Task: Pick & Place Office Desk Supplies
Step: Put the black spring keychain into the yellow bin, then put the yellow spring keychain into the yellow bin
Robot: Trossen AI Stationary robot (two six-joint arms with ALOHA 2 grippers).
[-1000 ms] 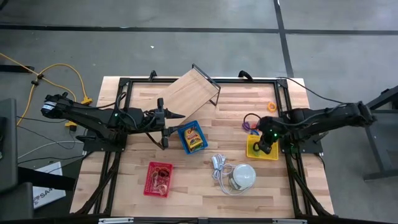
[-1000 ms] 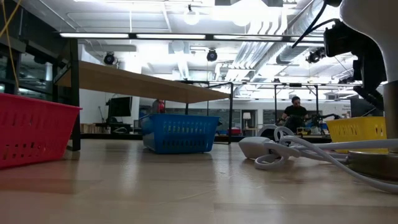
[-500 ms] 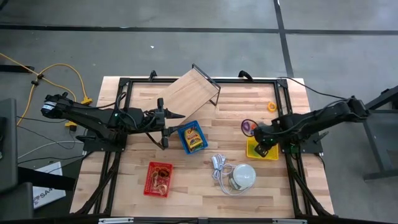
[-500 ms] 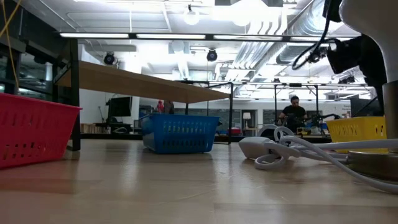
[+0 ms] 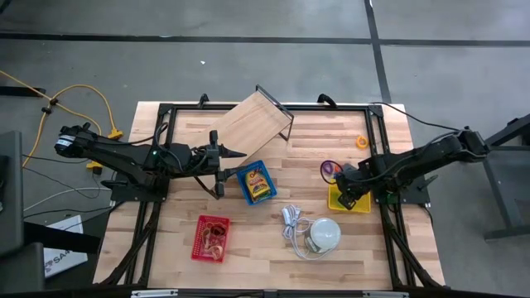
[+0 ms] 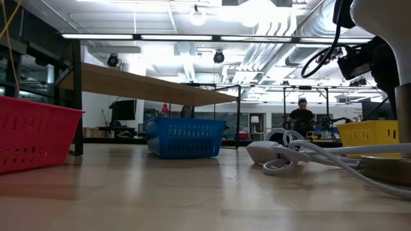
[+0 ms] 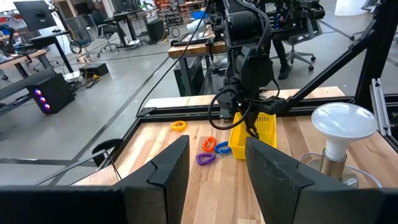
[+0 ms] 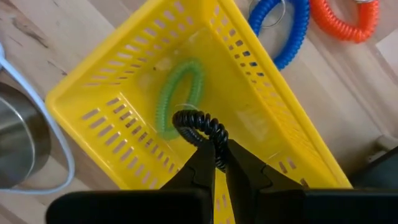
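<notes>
My right gripper points down over the yellow basket, shut on a black coiled loop. A green coiled ring lies on the basket's floor. Blue and orange coiled rings lie on the table beside the basket. In the high view my right gripper is above the yellow basket. My left gripper stands open and level, left of the blue basket, which holds a yellow-green packet. My right gripper pinches one stretch of the black coiled loop between its two fingertips, from above, pointing down. The rest of the loop sticks out beyond the tips over the basket's inside. I cannot tell whether it touches the basket's floor.
A white dome lamp with its white cord stands near the yellow basket. A red basket with tan bands is at the near left. A tilted wooden board stands at the far middle. A yellow ring lies far right.
My right gripper has sunk a little over the yellow basket, shifted slightly toward the table's right, and tipped and rolled until it points down. It has stayed shut.
</notes>
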